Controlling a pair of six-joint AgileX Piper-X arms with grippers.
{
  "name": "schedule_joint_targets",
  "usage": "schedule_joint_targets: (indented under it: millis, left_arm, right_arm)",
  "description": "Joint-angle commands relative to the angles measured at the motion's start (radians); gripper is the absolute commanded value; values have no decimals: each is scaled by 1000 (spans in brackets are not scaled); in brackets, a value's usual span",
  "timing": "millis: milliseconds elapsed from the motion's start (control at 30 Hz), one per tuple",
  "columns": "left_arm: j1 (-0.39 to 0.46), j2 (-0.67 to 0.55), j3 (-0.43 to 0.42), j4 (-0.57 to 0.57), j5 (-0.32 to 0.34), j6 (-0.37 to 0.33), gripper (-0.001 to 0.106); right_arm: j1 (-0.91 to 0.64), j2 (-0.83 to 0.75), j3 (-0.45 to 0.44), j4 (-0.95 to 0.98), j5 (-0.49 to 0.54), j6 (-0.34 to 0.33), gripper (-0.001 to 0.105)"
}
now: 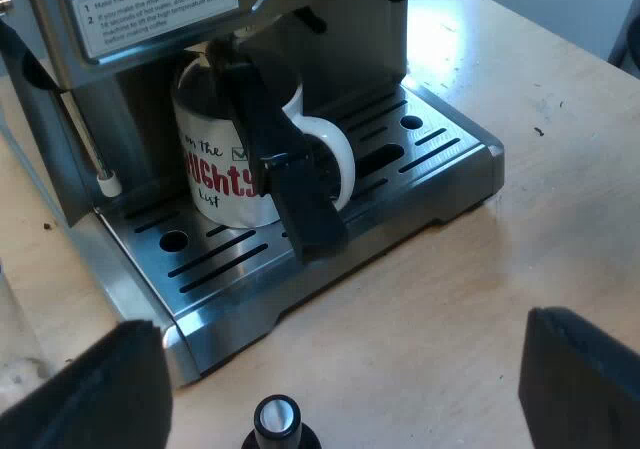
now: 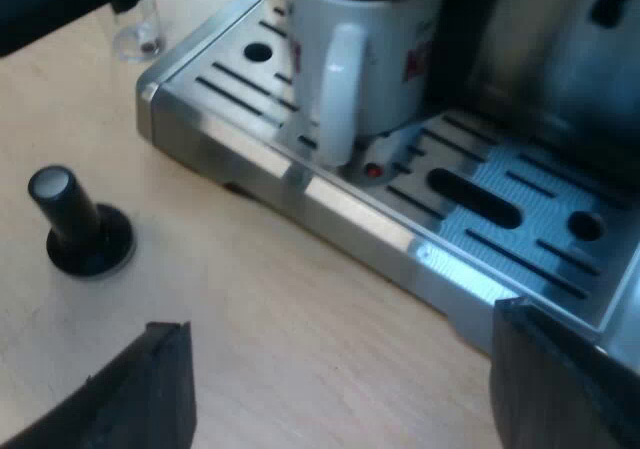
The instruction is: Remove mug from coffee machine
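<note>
Matte black left jaws, broad and blunt-cornered, matte black right jaws, thick, angular, flat-faced

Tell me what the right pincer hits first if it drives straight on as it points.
Likely the drip tray's front edge, just short of the mug's handle; if the right pincer rides higher, the handle first.
</note>
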Motion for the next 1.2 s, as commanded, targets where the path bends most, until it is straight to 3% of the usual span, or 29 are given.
schedule_joint_targets:
  millis: [33,200,400,567,1200]
  left_arm:
    - [-6,-1,-6,-12,6,-11,73]
    - [-6,-1,-6,-12,6,-11,73]
    - [-6,-1,-6,2,6,-11,73]
    - [-6,-1,-6,83,6,-11,73]
    - [-6,-1,-6,110,6,-8,73]
  right_arm:
    - [22,60,-13,-45,7,24,64]
    - [23,172,-11,-76,7,138,64]
    - [23,274,-10,-187,7,177,64]
    - [23,368,-10,-327,11,232,64]
    - [23,639,-10,-749,193,232,64]
